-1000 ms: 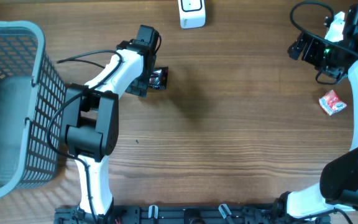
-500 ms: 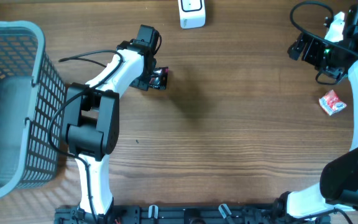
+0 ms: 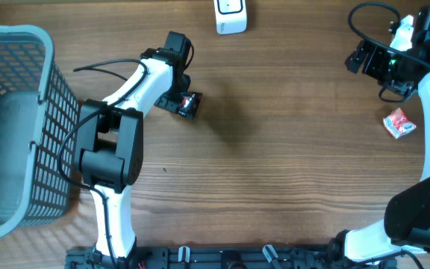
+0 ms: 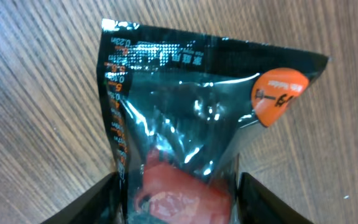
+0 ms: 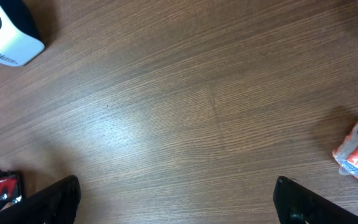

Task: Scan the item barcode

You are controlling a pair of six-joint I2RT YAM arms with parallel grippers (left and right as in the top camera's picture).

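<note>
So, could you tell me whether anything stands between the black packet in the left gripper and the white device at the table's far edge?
Nothing visible does. Overhead, only bare table lies between the black packet, clamped in the left gripper, and the white device, presumably the scanner.

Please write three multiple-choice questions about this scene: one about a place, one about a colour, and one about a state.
1. Where is the basket?
A) at the far left
B) beside the right arm
C) in the middle

2. What colour is the round sticker on the dark packet?
A) blue
B) orange
C) green

3. How is the right gripper?
A) shut on the basket
B) shut on the sticker
C) open and empty

Answers: 1 A, the overhead view shows it far left. 2 B, the left wrist view shows it orange. 3 C, its fingers stand wide apart with nothing between.
</note>
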